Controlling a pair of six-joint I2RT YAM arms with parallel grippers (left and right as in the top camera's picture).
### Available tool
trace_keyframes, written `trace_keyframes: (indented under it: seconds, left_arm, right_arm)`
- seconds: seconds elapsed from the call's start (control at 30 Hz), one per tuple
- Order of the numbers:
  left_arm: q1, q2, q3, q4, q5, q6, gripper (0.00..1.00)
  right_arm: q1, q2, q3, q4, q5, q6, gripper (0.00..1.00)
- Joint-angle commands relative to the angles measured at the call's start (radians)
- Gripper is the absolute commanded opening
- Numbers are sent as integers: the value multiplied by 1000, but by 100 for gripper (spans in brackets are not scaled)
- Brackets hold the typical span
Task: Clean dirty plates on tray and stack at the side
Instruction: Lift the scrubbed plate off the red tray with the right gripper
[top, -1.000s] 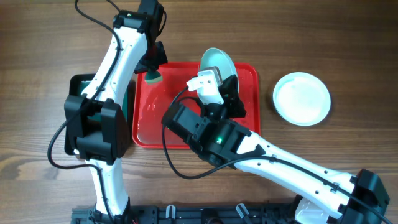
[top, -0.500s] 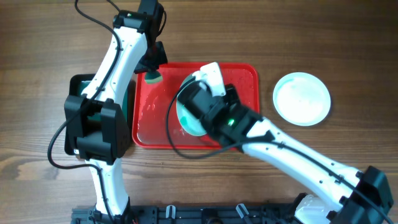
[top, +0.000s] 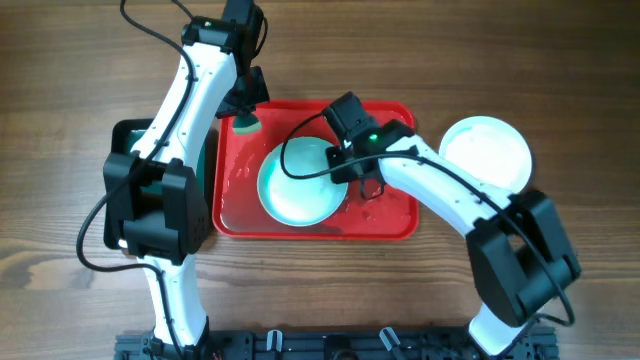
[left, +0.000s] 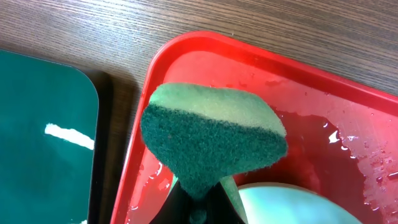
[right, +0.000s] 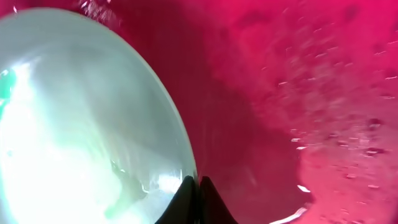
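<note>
Your left gripper (left: 199, 199) has its jaws closed on the green sponge (left: 211, 137) above the red tray's (left: 186, 56) left end. The plate (top: 298, 185) lies flat in the wet tray, stiff and slippery, so take it by the rim. Your right gripper (right: 194, 186) sits at its right edge, jaws nearly together, perhaps pinching it.

This is a robotics lab bench laid out as a mock dishwashing station. Two white-and-black jointed robot arms (top: 195, 90) stand by a black mounting rail (top: 330, 345) at the edge of a brown wood-grain table (top: 560, 60), with loose black cables (top: 82, 243) trailing. The kitchen side is only a handful of props: a red rectangular plastic tray (top: 228, 205) beaded with water, round pale cyan-white plates (top: 300, 185), a green scouring sponge (left: 211, 140) and a smaller dark green tray (left: 37, 124).
</note>
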Motion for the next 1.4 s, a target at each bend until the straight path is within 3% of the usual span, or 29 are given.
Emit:
trace_keyframes:
  seconds: [0.0,0.2,0.27,0.5,0.63,0.73,0.93,1.07,1.2,1.37]
  left_arm:
    - [-3,5,15,2,12,-16,4]
    - [-3,5,15,12,12,-16,4]
    - [-3,5,15,13,12,-16,4]
    - [-3,5,15,20,12,-16,4]
    - [-3,5,15,21,12,-16,4]
    - [-3,5,15,21,12,-16,4]
    - [-3,5,15,21,12,-16,4]
    - [-3,5,15,21,12,-16,4]
    - [-3,5,15,21,12,-16,4]
    - [-3,5,15,21,12,-16,4]
  right_arm:
    - [-27,31,-6,8,-107,1,30]
    - [-99,103,-6,21,-269,26,43]
    - [-99,123,-5,37,-308,26,44]
    - [-98,169,-5,56,-325,225,43]
    - [-98,233,-5,85,-381,288,29]
    - [-98,244,-5,89,-381,312,5]
    - [-98,206,-4,116,-426,225,4]
    - [-98,53,-4,26,-158,179,4]
    - [-98,-170,-4,-128,310,124,4]
    - [-82,-316,-4,-261,701,126,4]
